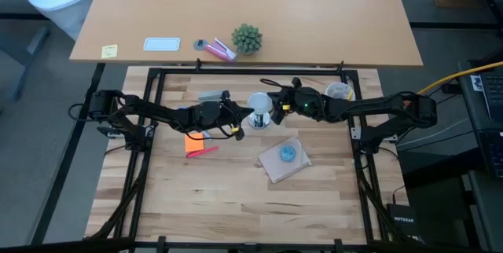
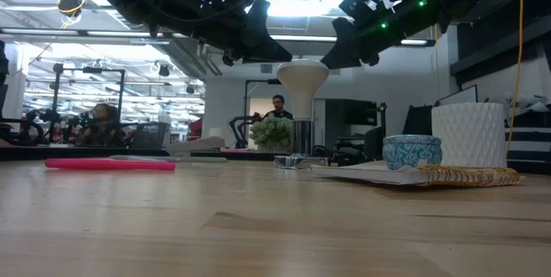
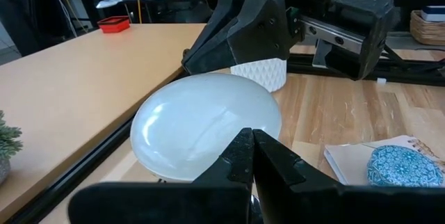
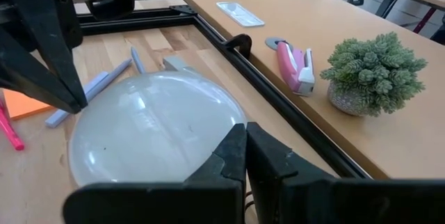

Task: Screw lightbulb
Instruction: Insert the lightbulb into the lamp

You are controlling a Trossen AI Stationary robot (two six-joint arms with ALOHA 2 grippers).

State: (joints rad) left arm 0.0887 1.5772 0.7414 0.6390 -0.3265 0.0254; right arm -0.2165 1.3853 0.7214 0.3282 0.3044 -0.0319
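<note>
Left gripper [image 1: 238, 127] and right gripper [image 1: 277, 110], fingers together, flanking the lightbulb [image 1: 259, 105] from opposite sides. Nearby: blue blob [image 1: 288, 154] on notebook [image 1: 275, 166], pink pen [image 1: 202, 152], white cup [image 1: 339, 92].

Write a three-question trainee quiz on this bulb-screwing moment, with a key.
1. True or false: both grippers are open.
2. Where does the frosted white globe lightbulb stand? A) upright in the shiny metal socket between the two arms; B) flat on the spiral notebook; C) beside the small potted green plant.
3. Fill in: the round patterned blue blob rests on the ____.

Key: 1 false: the left gripper and right gripper are both shut, tips by the bulb. 2 A. 3 notebook.
</note>
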